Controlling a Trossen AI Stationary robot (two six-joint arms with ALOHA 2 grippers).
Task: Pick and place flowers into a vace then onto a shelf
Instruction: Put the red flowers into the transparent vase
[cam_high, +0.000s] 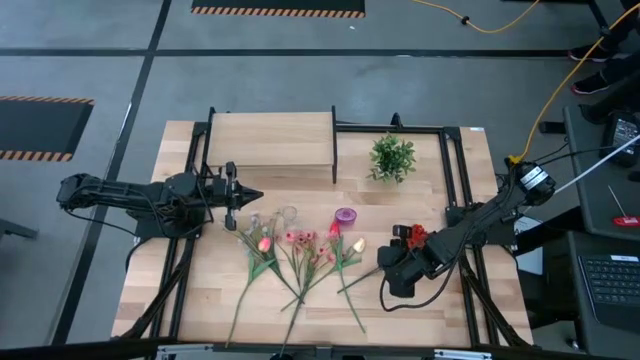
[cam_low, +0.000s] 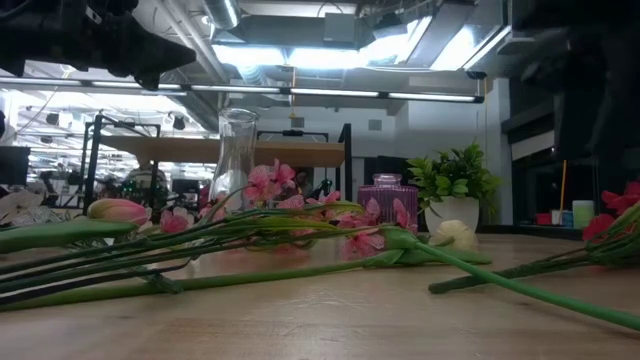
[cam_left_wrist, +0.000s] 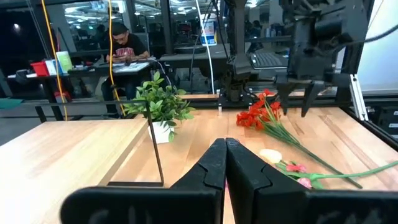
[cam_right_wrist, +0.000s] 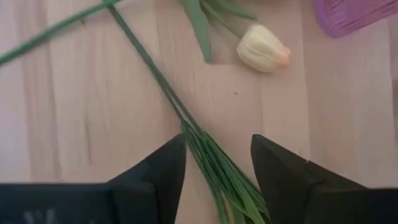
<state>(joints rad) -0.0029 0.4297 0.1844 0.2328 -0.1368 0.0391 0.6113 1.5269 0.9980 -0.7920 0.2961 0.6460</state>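
Several green-stemmed flowers (cam_high: 300, 255) lie flat on the table's middle: pink tulips, small pink blossoms and a cream tulip (cam_right_wrist: 261, 48). The red blossom cluster (cam_high: 410, 236) lies right of them, its stem bundle (cam_right_wrist: 208, 155) running toward the near edge. My right gripper (cam_right_wrist: 217, 155) hangs open over that bundle, pointing steeply down, one finger on each side and clear of it; the left wrist view shows it (cam_left_wrist: 294, 104) above the stems, right of the red blossoms (cam_left_wrist: 258, 115). A purple vase (cam_high: 345, 216) and a clear glass vase (cam_low: 235, 150) stand behind the flowers. My left gripper (cam_high: 252, 196) waits shut and level at the left. The shelf (cam_high: 270, 140) stands at the far edge.
A small potted green plant (cam_high: 392, 157) stands at the far right, beside the shelf. Black frame rails (cam_high: 455, 190) run along the table's sides. Bare wood lies near the front edge, either side of the stems. A person (cam_left_wrist: 124, 46) sits at a desk beyond the table.
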